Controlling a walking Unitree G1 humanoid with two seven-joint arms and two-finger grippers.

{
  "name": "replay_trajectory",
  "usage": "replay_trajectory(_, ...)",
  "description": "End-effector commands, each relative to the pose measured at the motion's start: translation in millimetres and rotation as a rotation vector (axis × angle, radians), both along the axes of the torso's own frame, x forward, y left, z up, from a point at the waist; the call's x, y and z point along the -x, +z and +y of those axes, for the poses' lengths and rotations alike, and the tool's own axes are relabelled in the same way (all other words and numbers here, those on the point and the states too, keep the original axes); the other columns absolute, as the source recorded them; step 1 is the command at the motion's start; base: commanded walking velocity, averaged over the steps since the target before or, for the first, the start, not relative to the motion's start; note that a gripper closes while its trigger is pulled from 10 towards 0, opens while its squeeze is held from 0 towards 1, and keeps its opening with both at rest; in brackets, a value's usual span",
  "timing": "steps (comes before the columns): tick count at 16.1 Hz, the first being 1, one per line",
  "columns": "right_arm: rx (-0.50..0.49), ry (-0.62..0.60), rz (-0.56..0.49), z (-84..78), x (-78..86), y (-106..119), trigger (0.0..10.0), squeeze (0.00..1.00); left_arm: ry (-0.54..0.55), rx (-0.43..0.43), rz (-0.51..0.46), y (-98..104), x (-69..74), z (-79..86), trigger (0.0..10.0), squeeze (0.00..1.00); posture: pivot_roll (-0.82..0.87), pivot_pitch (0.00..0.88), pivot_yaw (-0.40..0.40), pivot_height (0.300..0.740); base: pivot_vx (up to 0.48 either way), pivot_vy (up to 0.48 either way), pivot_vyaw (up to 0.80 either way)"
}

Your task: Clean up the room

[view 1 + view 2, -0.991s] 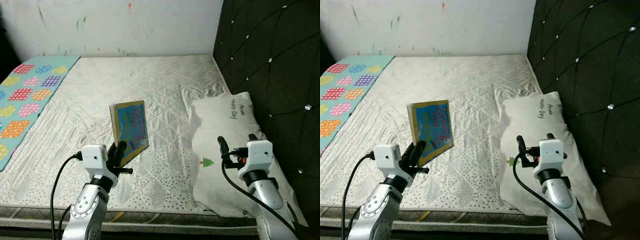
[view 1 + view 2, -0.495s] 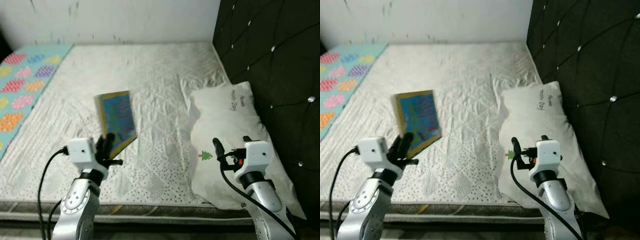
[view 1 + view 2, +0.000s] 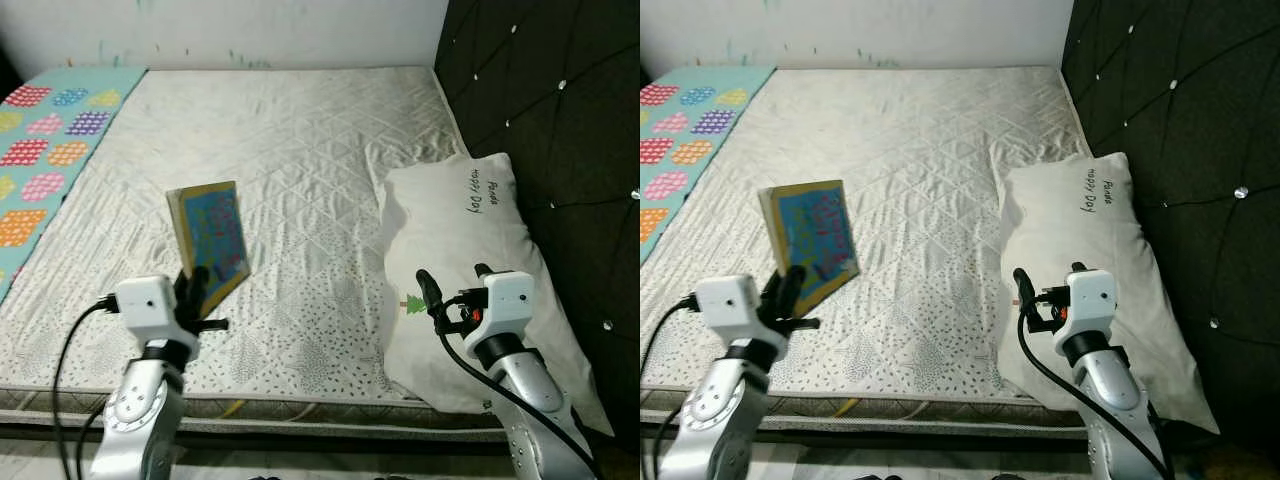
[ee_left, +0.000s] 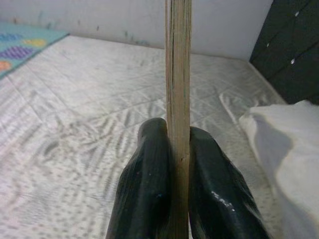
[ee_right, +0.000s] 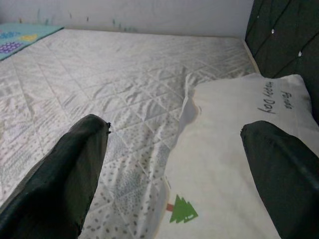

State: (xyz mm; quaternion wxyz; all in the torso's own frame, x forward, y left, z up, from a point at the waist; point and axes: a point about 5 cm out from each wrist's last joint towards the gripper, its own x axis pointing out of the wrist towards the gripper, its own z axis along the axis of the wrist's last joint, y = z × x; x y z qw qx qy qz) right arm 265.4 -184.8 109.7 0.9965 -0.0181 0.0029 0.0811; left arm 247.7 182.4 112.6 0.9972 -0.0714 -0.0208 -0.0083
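Observation:
A thin picture book [image 3: 211,237] with a blue, colourful cover and yellow edge stands upright above the near part of the white mattress [image 3: 290,150]. My left gripper [image 3: 200,292] is shut on its lower edge; the left wrist view shows the book's edge [image 4: 178,99] pinched between the two black fingers [image 4: 144,189]. My right gripper [image 3: 450,290] hovers open over the near end of a white pillow [image 3: 455,240] with a small green tree print [image 5: 180,211], its fingers [image 5: 65,174] spread wide with nothing between them.
The black tufted headboard [image 3: 560,110] runs along the right side behind the pillow. A teal blanket with coloured dot patches [image 3: 50,150] lies along the mattress's left side. A white wall with paint marks [image 3: 250,30] closes the far end. The mattress's front edge [image 3: 300,420] is just below my arms.
The camera view has shifted, showing the bed slightly higher in the picture. The left gripper still holds the book upright; the right gripper stays open over the pillow.

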Motion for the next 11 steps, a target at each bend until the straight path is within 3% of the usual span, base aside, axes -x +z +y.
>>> replay_trajectory(1,-0.001,0.008,-0.001,-1.1,2.9,2.1,10.0,0.00,0.038,-0.044,-0.077,13.8,4.7,10.7,10.0,0.00,-0.09,0.149,0.060,0.740,0.000,0.000,0.00)
replay_trajectory(3,0.017,0.004,0.009,-10.8,6.2,1.3,10.0,0.00,0.076,-0.088,-0.063,9.5,17.3,23.4,10.0,0.00,-0.09,0.150,0.057,0.740,0.000,0.000,0.00)
replay_trajectory(6,0.028,0.006,0.011,-13.6,3.5,1.6,10.0,0.00,0.104,-0.115,-0.048,4.1,27.1,29.9,10.0,0.00,-0.08,0.140,0.046,0.740,0.000,0.000,0.00)
replay_trajectory(11,0.021,0.042,-0.001,-4.5,-2.3,2.7,10.0,0.00,0.109,-0.140,-0.057,4.2,28.5,30.7,10.0,0.00,-0.07,0.126,0.041,0.740,0.000,0.000,0.00)
